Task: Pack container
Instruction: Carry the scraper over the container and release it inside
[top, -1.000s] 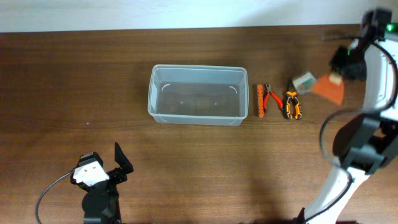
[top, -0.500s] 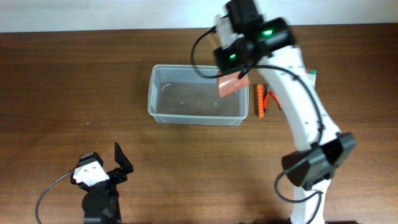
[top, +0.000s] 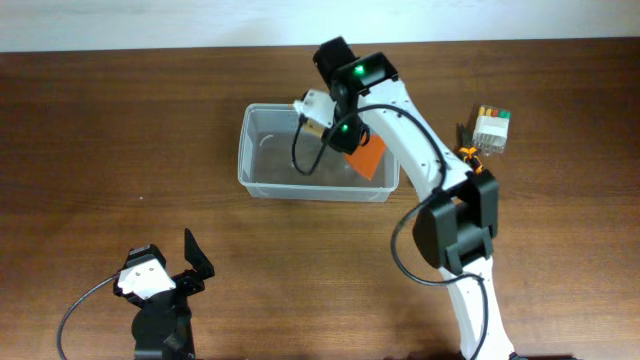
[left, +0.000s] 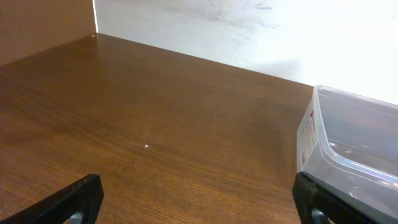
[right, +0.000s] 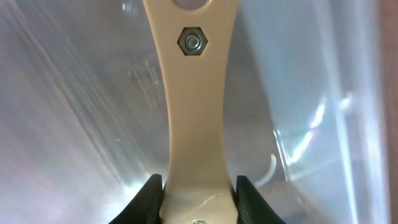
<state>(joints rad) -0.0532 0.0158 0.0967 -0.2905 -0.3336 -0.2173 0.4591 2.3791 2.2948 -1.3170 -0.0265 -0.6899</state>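
Right end effector (top: 342, 132) is clenching beige-handled orange scraper (top: 367, 160) over clear rectangular plastic container (top: 243, 150) | left end effector (top: 197, 256) is resting released, well apart.

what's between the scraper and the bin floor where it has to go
Nothing visible. The right gripper holds the scraper over the right end of the bin, and the clear floor below it looks bare in the right wrist view.

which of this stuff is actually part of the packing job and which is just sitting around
In the job: container, orange scraper, right gripper holding it.
Lying about for now: pliers, small box, idle left gripper.
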